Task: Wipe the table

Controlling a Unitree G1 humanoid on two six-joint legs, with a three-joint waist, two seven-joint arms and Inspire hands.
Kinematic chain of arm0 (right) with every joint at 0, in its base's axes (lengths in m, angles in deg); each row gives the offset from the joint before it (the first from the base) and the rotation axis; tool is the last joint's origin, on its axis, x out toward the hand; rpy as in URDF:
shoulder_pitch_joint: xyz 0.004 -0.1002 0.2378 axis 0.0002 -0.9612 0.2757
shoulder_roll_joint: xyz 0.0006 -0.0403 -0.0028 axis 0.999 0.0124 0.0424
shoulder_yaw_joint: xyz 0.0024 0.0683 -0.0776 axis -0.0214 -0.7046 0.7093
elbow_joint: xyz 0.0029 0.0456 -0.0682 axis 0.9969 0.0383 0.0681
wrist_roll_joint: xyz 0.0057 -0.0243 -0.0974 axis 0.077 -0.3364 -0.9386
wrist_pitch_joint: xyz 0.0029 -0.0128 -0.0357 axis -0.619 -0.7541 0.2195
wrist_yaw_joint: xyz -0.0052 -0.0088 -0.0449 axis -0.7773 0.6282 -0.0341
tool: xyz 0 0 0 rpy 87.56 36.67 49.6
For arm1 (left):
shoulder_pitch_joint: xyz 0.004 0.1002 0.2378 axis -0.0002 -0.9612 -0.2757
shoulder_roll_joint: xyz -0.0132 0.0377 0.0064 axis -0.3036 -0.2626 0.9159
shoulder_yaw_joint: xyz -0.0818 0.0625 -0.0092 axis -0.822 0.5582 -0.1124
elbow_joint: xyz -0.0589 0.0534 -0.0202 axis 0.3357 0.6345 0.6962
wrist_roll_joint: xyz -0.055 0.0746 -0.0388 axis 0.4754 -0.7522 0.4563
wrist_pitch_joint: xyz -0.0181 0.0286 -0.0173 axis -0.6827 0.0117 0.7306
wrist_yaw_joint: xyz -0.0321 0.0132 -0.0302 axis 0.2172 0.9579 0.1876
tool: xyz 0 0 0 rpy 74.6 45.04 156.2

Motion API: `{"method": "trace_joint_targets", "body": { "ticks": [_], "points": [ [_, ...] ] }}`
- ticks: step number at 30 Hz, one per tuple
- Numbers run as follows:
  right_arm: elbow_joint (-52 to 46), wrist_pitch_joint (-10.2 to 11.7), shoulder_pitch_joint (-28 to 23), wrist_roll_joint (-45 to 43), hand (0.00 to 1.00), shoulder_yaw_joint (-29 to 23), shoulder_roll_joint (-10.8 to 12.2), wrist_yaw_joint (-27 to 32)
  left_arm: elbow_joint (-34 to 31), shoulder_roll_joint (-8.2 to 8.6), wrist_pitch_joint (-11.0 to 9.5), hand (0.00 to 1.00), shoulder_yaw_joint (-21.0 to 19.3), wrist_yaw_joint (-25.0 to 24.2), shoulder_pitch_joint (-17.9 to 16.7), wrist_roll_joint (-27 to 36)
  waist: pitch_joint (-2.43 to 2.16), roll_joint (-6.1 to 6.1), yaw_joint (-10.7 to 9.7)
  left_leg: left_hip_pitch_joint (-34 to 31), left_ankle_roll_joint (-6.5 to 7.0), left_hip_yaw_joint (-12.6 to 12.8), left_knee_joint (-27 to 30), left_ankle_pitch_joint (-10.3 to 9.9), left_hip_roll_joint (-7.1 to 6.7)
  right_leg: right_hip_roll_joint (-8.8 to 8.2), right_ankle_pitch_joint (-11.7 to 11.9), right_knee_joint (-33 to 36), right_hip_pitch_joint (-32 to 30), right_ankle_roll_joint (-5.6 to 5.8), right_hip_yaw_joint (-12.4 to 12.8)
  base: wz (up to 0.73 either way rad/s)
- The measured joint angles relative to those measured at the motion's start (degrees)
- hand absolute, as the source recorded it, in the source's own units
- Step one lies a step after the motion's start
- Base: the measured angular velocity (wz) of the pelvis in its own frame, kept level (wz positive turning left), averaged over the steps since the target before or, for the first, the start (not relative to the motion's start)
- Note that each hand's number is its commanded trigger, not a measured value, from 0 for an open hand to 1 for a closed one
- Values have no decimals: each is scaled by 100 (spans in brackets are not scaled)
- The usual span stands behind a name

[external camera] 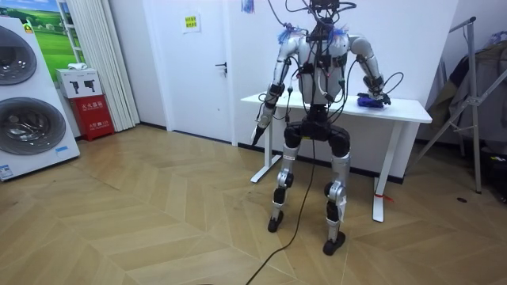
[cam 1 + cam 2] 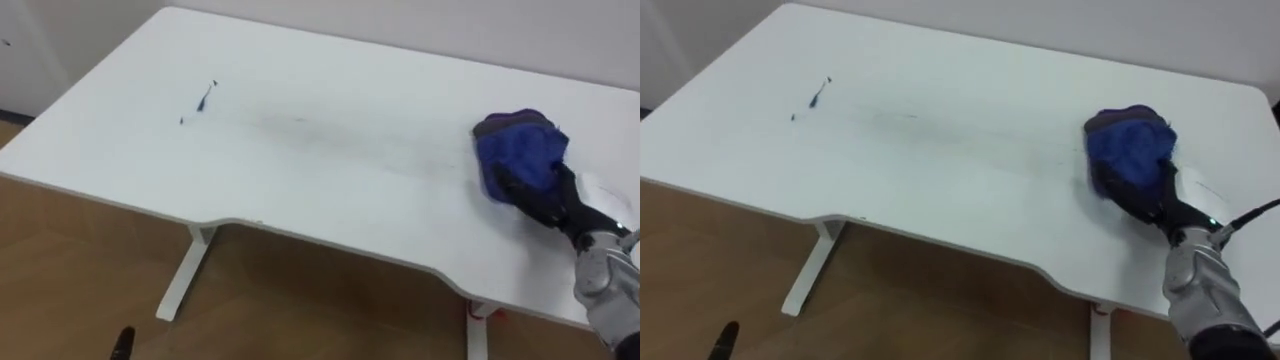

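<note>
Stance: in the room view your robot stands upright at the long front edge of the white tabletop [image 2: 330, 170], with its back to that camera.
Left robot hand [image 1: 261, 127]: it hangs low at the room view's left, in front of the tabletop's left end and off its surface. You cannot tell whether it is spread or closed.
Dark marks [image 2: 205, 98]: a short dark streak with small specks just beside it lies on the left part of the tabletop, towards the far edge.
Grey smear [image 2: 290, 122]: a faint greyish haze runs rightward from the marks across the middle of the tabletop.
Cloth [image 2: 515, 145]: you see it bunched into a rumpled blue mound with a darker, purplish rim on its far side. It lies on the right part of the tabletop, well apart from the marks.
Right robot hand [image 2: 548, 198]: it comes in from the lower right, dark against the white top, and lies against the near side of the cloth. The cloth covers its front, so you cannot tell whether it grips the cloth or only presses on it.
</note>
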Motion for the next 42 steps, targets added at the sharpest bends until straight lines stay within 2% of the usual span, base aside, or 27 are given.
{"method": "trace_joint_targets", "body": {
  "ticks": [6, 9, 12, 14, 20, 21, 25, 27, 29, 30, 32, 39, 42],
  "points": [
    [-238, 30, 6, 62, 0, -751, 19, 38, -31, 28, 0, 0, -253, 128, -39, 9, 2, -9, -246, 7, 5, 21, 9, -33, -8, -14, -27, 15, -46, 10, 20, -1],
    [-321, 66, 6, 84, 0, -1105, 19, 242, -29, 30, -3, 0, -313, 170, -54, 8, 2, -10, -369, 30, 10, 75, 7, -49, -8, -12, -26, 23, -46, 11, 73, -8],
    [-434, 180, -50, 143, 0, -1499, 21, 441, -12, 86, -19, 0, -533, 215, -75, -40, 13, -35, -522, 50, 12, 127, 2, -64, -9, -11, -29, 17, -87, 16, 107, -9],
    [-436, 250, -211, 364, 0, -1859, 18, 645, -4, 187, -19, 0, -709, 282, -82, -29, 2, -45, -575, 120, 17, 209, 2, -116, -8, -12, -43, 16, -61, 37, 184, -17],
    [-430, 251, -786, 1044, 0, -2530, 19, 772, 29, 203, -13, 0, -894, 280, -164, -29, 10, -135, -809, 148, 17, 374, -1, -173, 0, 0, -51, 18, -86, 49, 346, -12],
    [-426, 251, -852, 1107, 0, -2582, 19, 812, 43, 203, -14, 0, -898, 280, -178, -25, 11, -135, -811, 164, 19, 405, -1, -182, 0, 1, -50, 21, -89, 49, 377, -22],
    [-142, 268, -1092, 1601, 0, -2802, 20, 1030, 207, 203, -15, 0, -926, 266, -237, -29, 0, -162, -1049, 195, 23, 473, 4, -218, 5, 8, -50, 20, -88, 52, 435, -10],
    [89, 261, -1140, 1739, 0, -2953, 20, 1101, 207, 206, -16, 0, -943, 236, -246, -31, -5, -165, -1076, 212, 19, 506, 4, -234, 10, 18, -50, 20, -91, 52, 472, -7],
    [208, 270, -1305, 1946, 0, -3227, 20, 1175, 211, 206, -17, 0, -1108, 154, -252, -31, -5, -173, -1168, 214, 27, 533, 9, -262, 10, 17, -47, 20, -102, 58, 501, -7],
    [282, 273, -1341, 2006, 0, -3292, 20, 1203, 211, 199, -18, 0, -1163, 154, -255, -31, -21, -160, -1203, 221, 26, 533, 9, -264, 10, 17, -48, 18, -92, 59, 500, 0],
    [615, 265, -1479, 2244, 0, -3402, 20, 1272, 271, 176, -20, 0, -1312, 155, -278, -33, -12, -183, -1240, 257, 25, 541, 3, -267, 10, 17, -52, 18, -58, 65, 500, 0],
    [1845, 249, -1874, 3110, 0, -3526, 26, 1213, 552, 164, -27, 0, -1324, 155, -335, -111, -24, -166, -1286, 312, 30, 563, 18, -352, 11, 25, -54, 19, -45, 69, 534, -5],
    [2146, 233, -2079, 3489, 0, -3582, 99, 1065, 626, 170, -24, 0, -1327, 154, -347, -115, -20, -142, -1384, 286, 34, 566, 50, -374, 14, 25, -54, 18, -59, 73, 532, 0]
  ]
}}
